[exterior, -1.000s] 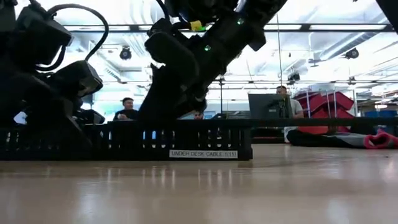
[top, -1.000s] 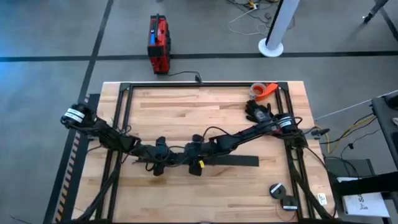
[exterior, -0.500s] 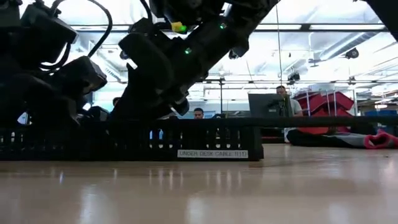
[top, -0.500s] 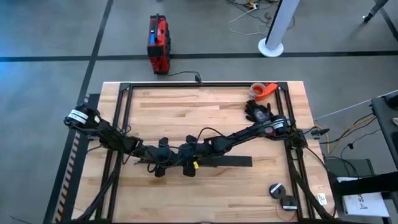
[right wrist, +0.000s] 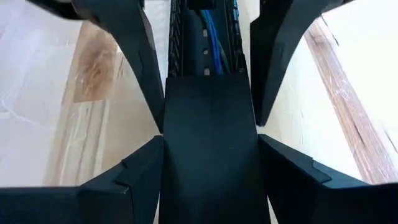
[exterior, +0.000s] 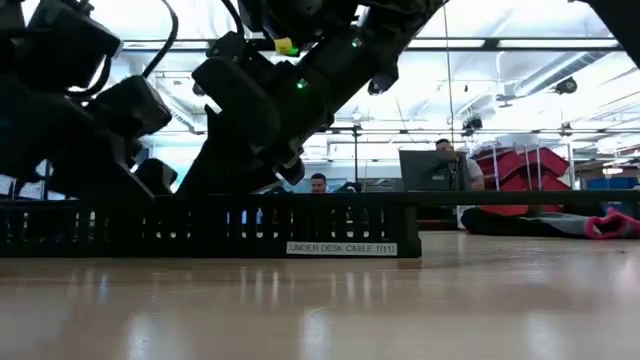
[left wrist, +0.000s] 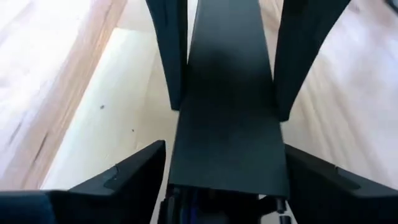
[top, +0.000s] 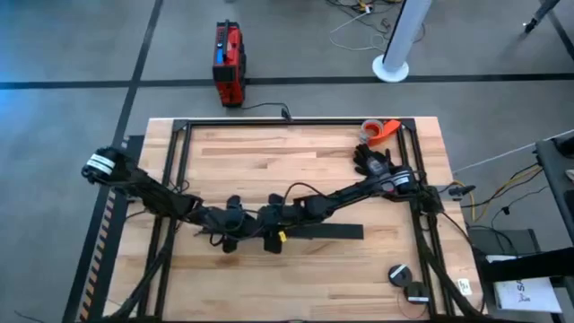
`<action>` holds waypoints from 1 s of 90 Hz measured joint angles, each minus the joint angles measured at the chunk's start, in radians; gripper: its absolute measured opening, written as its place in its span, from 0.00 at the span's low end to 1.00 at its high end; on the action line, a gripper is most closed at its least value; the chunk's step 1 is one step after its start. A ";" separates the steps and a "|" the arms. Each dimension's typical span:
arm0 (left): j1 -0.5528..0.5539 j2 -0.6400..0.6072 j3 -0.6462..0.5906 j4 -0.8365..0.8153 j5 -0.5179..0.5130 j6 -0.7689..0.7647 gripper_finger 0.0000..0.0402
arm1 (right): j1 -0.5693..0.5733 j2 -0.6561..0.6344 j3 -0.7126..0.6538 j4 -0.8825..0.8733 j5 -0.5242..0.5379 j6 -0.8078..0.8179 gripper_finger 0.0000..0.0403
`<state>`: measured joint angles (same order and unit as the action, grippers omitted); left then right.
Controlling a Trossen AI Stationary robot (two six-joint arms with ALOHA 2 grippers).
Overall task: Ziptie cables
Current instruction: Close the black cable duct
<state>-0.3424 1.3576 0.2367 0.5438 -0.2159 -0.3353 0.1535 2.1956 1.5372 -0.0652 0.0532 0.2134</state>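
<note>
Cables (right wrist: 211,37) sit inside slotted rail (top: 327,231), table's centre — left gripper (top: 235,230) and right gripper (top: 273,230) both spread, straddling its lid (left wrist: 227,112). Judgement: press evenly, stay centred.

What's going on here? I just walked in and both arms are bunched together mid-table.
Both arms are bent low over a black slotted rail lying on the wooden table. The left gripper and the right gripper each straddle the rail from opposite ends, fingers open on either side of it. The rail's flat cover sits on top; in the right wrist view, blue and green cables show inside the uncovered stretch. No zip tie is visible.
</note>
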 joint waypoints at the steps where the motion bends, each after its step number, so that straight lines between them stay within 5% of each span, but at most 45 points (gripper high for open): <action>1: 0.000 -0.006 0.000 -0.009 0.001 0.000 0.71 | 0.000 0.000 0.000 -0.001 0.000 0.000 0.53; 47: -0.082 -0.343 -0.004 -0.694 0.064 -0.113 0.79 | 0.001 -0.002 -0.001 -0.027 -0.007 0.004 0.53; 90: -0.169 -0.332 -0.126 -0.556 0.011 -0.221 0.77 | -0.002 -0.002 -0.004 -0.014 -0.032 0.007 0.53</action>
<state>-0.5117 1.0260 0.1108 -0.0124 -0.2052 -0.5560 0.1520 2.1933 1.5333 -0.0796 0.0217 0.2202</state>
